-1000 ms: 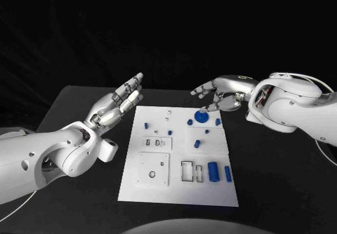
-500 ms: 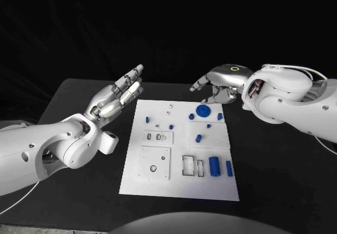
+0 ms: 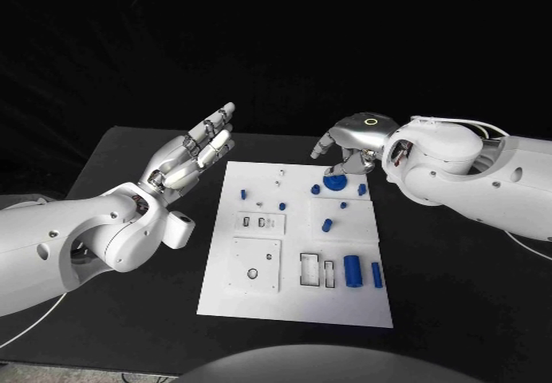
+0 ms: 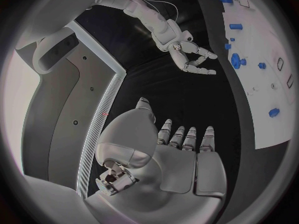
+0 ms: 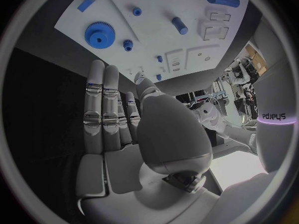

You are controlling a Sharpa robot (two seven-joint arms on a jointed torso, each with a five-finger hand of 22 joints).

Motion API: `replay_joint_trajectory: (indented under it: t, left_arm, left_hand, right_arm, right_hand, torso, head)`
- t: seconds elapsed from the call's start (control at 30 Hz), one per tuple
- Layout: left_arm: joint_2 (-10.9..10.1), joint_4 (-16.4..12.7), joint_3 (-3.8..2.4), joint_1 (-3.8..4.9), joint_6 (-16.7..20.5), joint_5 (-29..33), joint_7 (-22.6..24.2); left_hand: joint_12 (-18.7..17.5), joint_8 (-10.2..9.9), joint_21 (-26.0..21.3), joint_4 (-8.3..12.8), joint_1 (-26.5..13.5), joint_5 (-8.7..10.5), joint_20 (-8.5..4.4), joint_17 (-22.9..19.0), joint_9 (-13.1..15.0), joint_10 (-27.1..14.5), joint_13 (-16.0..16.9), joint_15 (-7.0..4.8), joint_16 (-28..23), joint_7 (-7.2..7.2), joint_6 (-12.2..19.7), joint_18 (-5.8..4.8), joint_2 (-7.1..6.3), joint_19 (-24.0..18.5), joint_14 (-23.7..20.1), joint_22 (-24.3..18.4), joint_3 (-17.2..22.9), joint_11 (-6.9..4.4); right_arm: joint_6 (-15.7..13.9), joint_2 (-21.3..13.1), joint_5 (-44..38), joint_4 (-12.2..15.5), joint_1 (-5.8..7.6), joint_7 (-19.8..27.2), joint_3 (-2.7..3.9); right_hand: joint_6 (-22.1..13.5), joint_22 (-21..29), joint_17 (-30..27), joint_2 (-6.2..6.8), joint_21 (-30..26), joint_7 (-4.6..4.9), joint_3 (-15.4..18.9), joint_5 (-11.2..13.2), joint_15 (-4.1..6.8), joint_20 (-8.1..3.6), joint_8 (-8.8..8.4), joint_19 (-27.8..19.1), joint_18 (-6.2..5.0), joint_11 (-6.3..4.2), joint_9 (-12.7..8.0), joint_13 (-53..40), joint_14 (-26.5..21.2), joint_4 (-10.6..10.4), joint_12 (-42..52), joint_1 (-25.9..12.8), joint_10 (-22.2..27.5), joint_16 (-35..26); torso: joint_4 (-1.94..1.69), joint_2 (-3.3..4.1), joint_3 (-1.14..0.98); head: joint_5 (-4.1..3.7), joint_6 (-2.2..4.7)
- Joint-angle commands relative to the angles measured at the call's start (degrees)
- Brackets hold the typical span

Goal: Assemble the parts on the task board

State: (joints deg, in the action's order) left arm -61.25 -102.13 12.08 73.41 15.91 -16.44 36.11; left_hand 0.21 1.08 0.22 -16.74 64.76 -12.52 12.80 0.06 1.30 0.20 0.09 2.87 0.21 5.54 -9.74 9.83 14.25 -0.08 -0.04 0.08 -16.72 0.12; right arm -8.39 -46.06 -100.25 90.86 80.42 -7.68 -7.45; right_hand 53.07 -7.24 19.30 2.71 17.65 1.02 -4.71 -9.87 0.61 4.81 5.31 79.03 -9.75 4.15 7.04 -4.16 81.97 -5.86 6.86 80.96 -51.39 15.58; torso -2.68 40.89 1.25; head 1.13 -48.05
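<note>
The white task board (image 3: 299, 307) lies in the middle of the black table. A blue gear (image 3: 335, 182) sits flat near its far edge, with small blue pegs (image 3: 315, 189) around it. My right hand (image 3: 345, 148) hovers just above and behind the gear, fingers apart, holding nothing. The right wrist view shows that hand (image 5: 118, 129) with straight fingers and the gear (image 5: 99, 34) apart from them. My left hand (image 3: 190, 155) is raised beside the board's far left corner, flat and open. The left wrist view shows the left hand (image 4: 181, 154) empty.
A thick blue cylinder (image 3: 352, 270) and a slim blue rod (image 3: 376, 274) lie near the board's front right, beside rectangular slots (image 3: 309, 270). A short blue peg (image 3: 325, 226) lies mid-board. Bare black table (image 3: 460, 303) surrounds the board.
My right hand has come down toward the blue gear and closed its fingers further. The gear stays on the board. My left hand has hardly moved.
</note>
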Motion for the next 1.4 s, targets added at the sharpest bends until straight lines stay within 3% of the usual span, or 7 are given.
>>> replay_joint_trajectory:
  t: [0.03,0.17,0.47,0.67,0.93,1.23,1.4]
  left_arm:
    - [0.25,0.25,0.0,0.07,-1.1,0.66,0.47]
    - [0.46,0.6,0.03,0.06,-1.22,0.88,0.51]
    - [0.73,0.92,0.06,0.05,-1.48,1.1,0.41]
    - [0.78,0.86,0.06,0.05,-1.56,1.13,0.35]
    - [0.99,1.2,0.1,0.03,-1.68,1.46,0.31]
    - [1.18,1.38,0.14,0.02,-1.84,1.92,0.13]
    - [1.19,1.36,0.15,0.02,-1.89,1.97,-0.02]
  left_hand:
    - [-0.15,0.25,-0.22,0.07,0.45,-0.51,0.34,-0.06,0.06,-0.01,-0.03,0.43,-0.21,-0.26,-0.02,0.44,0.06,0.08,0.04,-0.08,0.3,0.35]
    - [-0.15,0.24,-0.22,0.06,0.52,-0.66,0.35,-0.06,0.05,-0.01,-0.03,0.44,-0.21,-0.28,0.01,0.44,0.12,0.08,0.04,-0.08,0.33,0.39]
    - [-0.16,0.24,-0.22,0.06,0.68,-1.01,0.38,-0.06,0.05,-0.02,-0.03,0.48,-0.21,-0.32,0.04,0.43,0.2,0.08,0.04,-0.08,0.36,0.46]
    - [-0.15,0.24,-0.22,0.06,0.73,-1.12,0.4,-0.06,0.05,-0.01,-0.03,0.51,-0.21,-0.34,0.03,0.43,0.22,0.08,0.04,-0.08,0.37,0.49]
    - [-0.16,0.24,-0.22,0.06,0.83,-1.37,0.43,-0.06,0.05,-0.03,-0.03,0.56,-0.21,-0.39,0.03,0.44,0.27,0.08,0.04,-0.08,0.38,0.53]
    - [-0.17,0.23,-0.22,0.05,0.96,-1.67,0.5,-0.06,0.04,-0.07,-0.05,0.65,-0.21,-0.53,0.11,0.43,0.36,0.08,0.04,-0.08,0.42,0.65]
    - [-0.18,0.23,-0.22,0.06,1.02,-1.78,0.53,-0.06,0.04,-0.08,-0.05,0.7,-0.21,-0.63,0.07,0.43,0.39,0.08,0.04,-0.08,0.44,0.71]
  right_arm:
    - [-1.41,0.55,-3.14,-0.86,-0.48,-0.61,0.03]
    - [-1.64,1.42,-3.51,-2.2,-1.24,-0.42,0.03]
    - [-1.12,3.31,-4.36,-5.01,-2.85,-0.06,0.03]
    - [-0.39,4.19,-4.55,-6.55,-3.8,0.18,0.03]
    - [-0.74,5.09,-4.57,-8.37,-4.76,0.77,0.03]
    - [-1.14,5.99,-4.53,-10.02,-5.96,1.82,0.04]
    - [-1.36,6.38,-4.5,-10.66,-6.3,2.27,0.04]
  right_hand:
    - [0.86,-0.17,0.29,0.15,0.29,0.15,-0.4,0.43,0.0,0.01,0.29,0.68,-0.73,-0.05,0.28,0.0,0.68,-0.14,-0.24,-0.4,-0.64,0.01]
    - [1.53,-0.34,0.59,0.35,0.41,0.48,-0.51,0.64,0.06,-0.06,0.31,0.92,-0.72,-0.04,0.54,0.01,1.03,-0.16,-0.27,-0.5,-1.08,0.06]
    - [2.09,-0.65,1.21,0.72,0.53,2.06,-0.77,1.53,0.11,-0.12,-0.13,1.15,-0.69,-0.1,0.87,0.05,1.34,-0.35,-0.45,-0.73,-1.75,0.02]
    - [1.8,-1.04,1.85,0.8,0.69,3.29,-1.56,-0.04,0.21,-0.26,-1.05,1.27,-0.69,-0.08,0.81,0.1,1.52,0.24,-0.65,0.1,-2.56,-0.04]
    - [0.51,-1.55,2.66,1.13,1.02,3.36,-1.59,1.13,0.08,-0.25,-1.69,1.48,-0.65,0.26,0.25,0.23,1.94,0.03,-1.11,-0.58,-2.82,0.41]
    - [-0.49,-2.29,3.87,2.06,1.42,3.28,-1.31,5.07,-0.1,-0.07,-1.69,1.7,-0.63,0.45,-0.56,0.35,2.34,-1.23,-1.86,-1.94,-2.83,1.2]
    - [-0.42,-2.64,4.44,2.18,1.73,3.33,-1.45,5.47,-0.09,-0.1,-1.6,1.93,-0.65,0.44,-0.74,0.31,2.77,-1.55,-1.83,-1.98,-3.3,1.92]
  torso:
    - [-0.1,-0.07,-0.05]
    - [0.01,-0.16,0.12]
    - [-0.13,-0.22,0.08]
    - [-0.16,-0.27,0.1]
    - [-0.03,-0.37,0.12]
    - [-0.1,-0.53,0.08]
    - [-0.05,-0.55,0.09]
  head:
    - [0.04,0.01]
    - [-0.1,-0.25]
    - [-0.02,-0.54]
    - [0.23,-1.0]
    - [0.12,-1.13]
    - [0.9,-1.28]
    - [0.93,-1.45]
